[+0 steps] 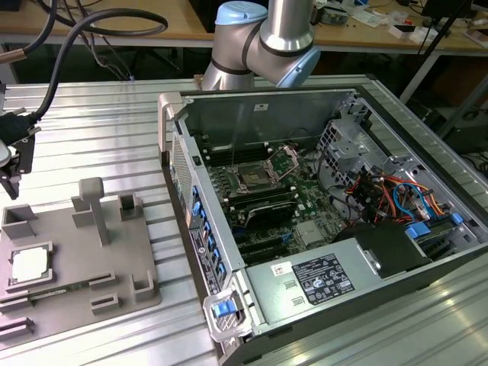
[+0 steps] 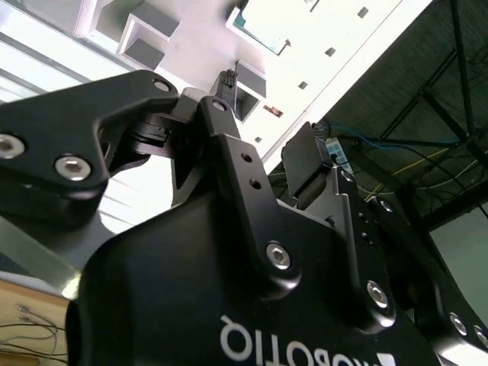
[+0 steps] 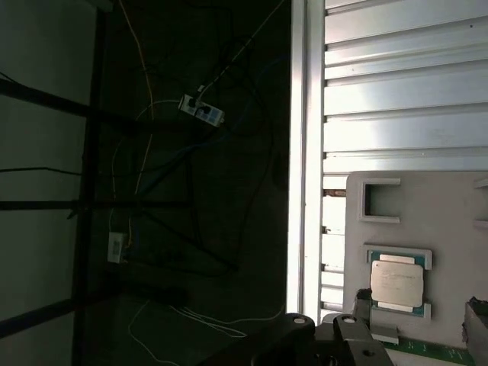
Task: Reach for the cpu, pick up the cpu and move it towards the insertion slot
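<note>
At the exterior view's far left, your gripper is hanging over the edge of the ribbed metal table. In the second wrist view its jaws are standing apart and nothing is sitting between them. The cpu is lying flat in a shallow square frame on the grey holder plate, lower in the picture than the gripper and clear of both fingers; nothing is touching it. In the first wrist view the chip's silvery top is facing up, near the plate's edge. Moving to the right, the open computer case is resting on the same table. The insertion slot is sitting on the board inside it, well apart from the cpu and from the gripper.
</note>
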You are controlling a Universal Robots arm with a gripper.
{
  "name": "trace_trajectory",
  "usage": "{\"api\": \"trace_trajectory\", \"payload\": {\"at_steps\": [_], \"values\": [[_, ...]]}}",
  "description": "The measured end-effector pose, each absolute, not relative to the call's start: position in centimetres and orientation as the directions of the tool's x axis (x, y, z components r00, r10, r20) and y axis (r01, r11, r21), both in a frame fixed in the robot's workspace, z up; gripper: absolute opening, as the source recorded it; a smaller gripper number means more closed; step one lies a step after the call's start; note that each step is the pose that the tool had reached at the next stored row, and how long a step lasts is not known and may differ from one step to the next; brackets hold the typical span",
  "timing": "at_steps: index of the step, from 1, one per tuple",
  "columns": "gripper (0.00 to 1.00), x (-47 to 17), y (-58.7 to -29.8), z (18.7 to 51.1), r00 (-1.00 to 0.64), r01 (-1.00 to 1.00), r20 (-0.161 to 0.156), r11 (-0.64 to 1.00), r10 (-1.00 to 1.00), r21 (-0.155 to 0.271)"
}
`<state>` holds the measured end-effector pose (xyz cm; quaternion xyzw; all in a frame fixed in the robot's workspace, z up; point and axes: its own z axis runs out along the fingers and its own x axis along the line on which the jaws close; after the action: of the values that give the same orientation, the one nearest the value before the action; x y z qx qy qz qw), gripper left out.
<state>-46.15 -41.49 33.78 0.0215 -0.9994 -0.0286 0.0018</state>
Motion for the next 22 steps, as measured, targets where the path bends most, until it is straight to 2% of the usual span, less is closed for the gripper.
{"api": "trace_trajectory", "payload": {"at_steps": [22], "values": [[0.53, -46.15, -41.49, 33.29, -0.999, -0.043, 0.002, 0.997, -0.043, 0.057]]}}
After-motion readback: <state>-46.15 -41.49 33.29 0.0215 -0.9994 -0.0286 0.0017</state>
